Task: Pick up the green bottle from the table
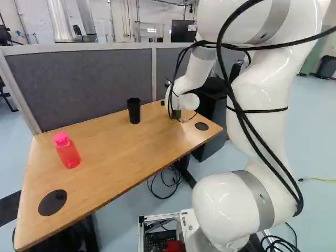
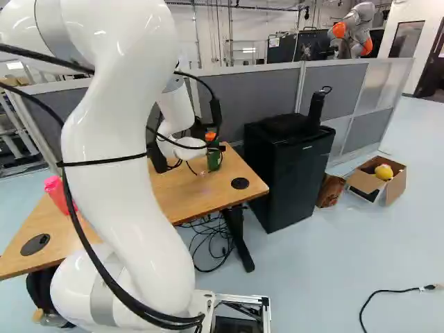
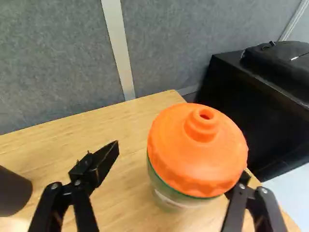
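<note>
Black gripper (image 2: 211, 141) is wide open around the green bottle (image 3: 197, 150), one finger clearly apart from it, so nothing is gripped. Under this bottle is wooden table (image 3: 130, 121); near it, black cup (image 3: 13, 192).

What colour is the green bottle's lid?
The lid is orange; the wrist view shows it best.

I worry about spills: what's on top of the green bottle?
An orange lid with a raised spout tops the green bottle; its mouth underneath is covered and cannot be seen.

Grey partition (image 2: 263, 97) stands behind black cabinet (image 2: 298, 184); pale floor (image 2: 312, 270)
</note>
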Robot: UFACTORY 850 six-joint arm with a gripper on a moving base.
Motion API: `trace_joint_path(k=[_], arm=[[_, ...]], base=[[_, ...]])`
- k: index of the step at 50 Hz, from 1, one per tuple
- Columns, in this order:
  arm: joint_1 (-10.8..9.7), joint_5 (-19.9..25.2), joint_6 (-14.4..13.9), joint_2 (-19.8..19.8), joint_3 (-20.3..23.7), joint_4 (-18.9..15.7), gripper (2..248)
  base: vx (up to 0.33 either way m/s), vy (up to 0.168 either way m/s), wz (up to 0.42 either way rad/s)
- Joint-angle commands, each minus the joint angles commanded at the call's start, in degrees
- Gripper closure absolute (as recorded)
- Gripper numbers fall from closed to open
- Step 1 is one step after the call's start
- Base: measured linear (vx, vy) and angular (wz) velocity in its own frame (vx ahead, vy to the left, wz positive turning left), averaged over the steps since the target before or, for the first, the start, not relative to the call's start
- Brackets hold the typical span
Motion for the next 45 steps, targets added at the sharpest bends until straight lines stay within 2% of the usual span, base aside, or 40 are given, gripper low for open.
trace_joint_path(k=[3,4,8,9,14,15,29,45], arm=[[0.00,0.00,0.00,-0.04,-0.05,0.00,22],[0.00,0.00,0.00,-0.05,-0.06,0.00,60],[0.00,0.00,0.00,-0.06,-0.08,0.00,60],[0.00,0.00,0.00,-0.06,-0.08,0.00,99],[0.00,0.00,0.00,0.16,-0.03,0.00,99],[0.00,0.00,0.00,0.26,-0.01,0.00,131],[0.01,0.00,0.00,2.57,0.90,0.00,135],[0.12,0.00,0.00,8.43,5.44,0.00,135]], base=[[0.000,0.000,0.000],[0.000,0.000,0.000],[0.000,0.000,0.000],[0.000,0.000,0.000],[0.000,0.000,0.000],[0.000,0.000,0.000],[0.000,0.000,0.000],[0.000,0.000,0.000]])
